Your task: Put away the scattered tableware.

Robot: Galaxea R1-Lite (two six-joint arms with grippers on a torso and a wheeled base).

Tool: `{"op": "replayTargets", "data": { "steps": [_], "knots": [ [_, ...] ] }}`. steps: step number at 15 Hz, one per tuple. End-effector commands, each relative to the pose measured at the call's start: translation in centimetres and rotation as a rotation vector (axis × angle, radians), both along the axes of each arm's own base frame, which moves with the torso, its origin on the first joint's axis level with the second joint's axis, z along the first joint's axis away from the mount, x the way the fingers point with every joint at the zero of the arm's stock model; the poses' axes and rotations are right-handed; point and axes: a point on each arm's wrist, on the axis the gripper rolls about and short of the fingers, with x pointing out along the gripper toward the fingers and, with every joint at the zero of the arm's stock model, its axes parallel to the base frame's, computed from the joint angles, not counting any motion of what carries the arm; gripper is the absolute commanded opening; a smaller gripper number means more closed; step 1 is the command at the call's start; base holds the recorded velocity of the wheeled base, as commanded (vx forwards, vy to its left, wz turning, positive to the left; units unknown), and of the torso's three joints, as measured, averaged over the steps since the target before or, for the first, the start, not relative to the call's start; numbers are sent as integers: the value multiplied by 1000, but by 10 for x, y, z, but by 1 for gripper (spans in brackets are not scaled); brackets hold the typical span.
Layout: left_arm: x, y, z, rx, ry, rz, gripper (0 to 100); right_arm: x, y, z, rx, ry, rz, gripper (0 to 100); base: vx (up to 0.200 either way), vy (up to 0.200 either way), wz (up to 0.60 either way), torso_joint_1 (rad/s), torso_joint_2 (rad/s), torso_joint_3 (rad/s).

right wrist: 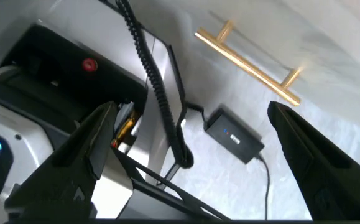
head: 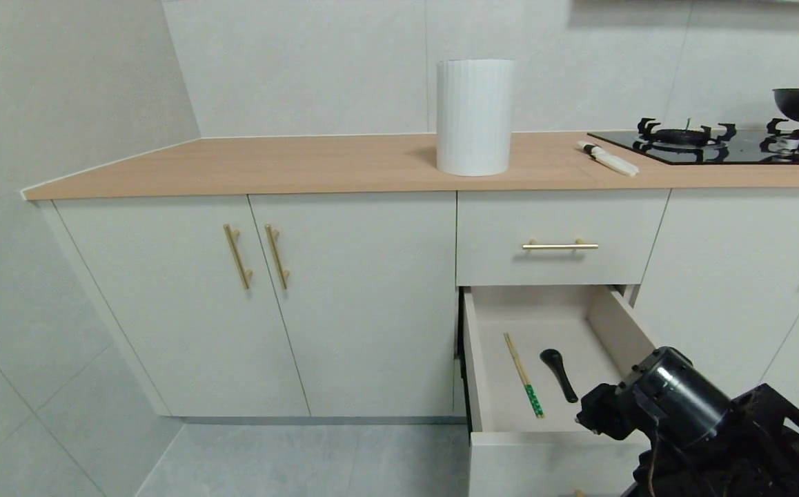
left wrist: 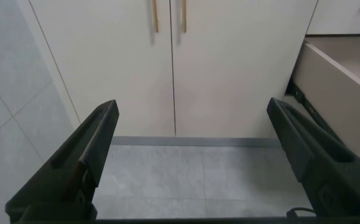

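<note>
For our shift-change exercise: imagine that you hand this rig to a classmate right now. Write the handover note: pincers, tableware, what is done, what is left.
Left pincer: open, empty, low in front of the cabinet doors.
Right pincer: open, empty.
Drawer: open; chopsticks and black spoon lie inside, side by side, not touching.
Counter: white utensil lies beside the hob; white canister stands mid-counter.
Done: two pieces are in the drawer.
Left: the drawer still has to be shut.
</note>
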Motion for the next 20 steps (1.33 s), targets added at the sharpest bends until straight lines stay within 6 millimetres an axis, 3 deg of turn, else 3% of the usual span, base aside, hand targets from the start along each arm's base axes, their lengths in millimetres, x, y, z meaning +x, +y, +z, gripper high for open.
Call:
{"op": "replayTargets", "data": {
  "steps": [1,6,13,20],
  "knots": [
    [0,0,0,0,0,0,100,21,2,-18,-35,56,-80,100,0,0,0,0,0,0],
    [0,0,0,0,0,0,100,64,-3,-25,-1,62,-319,100,0,0,0,0,0,0],
    [0,0,0,0,0,0,100,95,-15,-44,-36,-36,-450,100,0,0,0,0,0,0],
    [0,0,0,0,0,-1,100,166,-22,-44,20,-163,-503,100,0,0,0,0,0,0]
  ]
}}
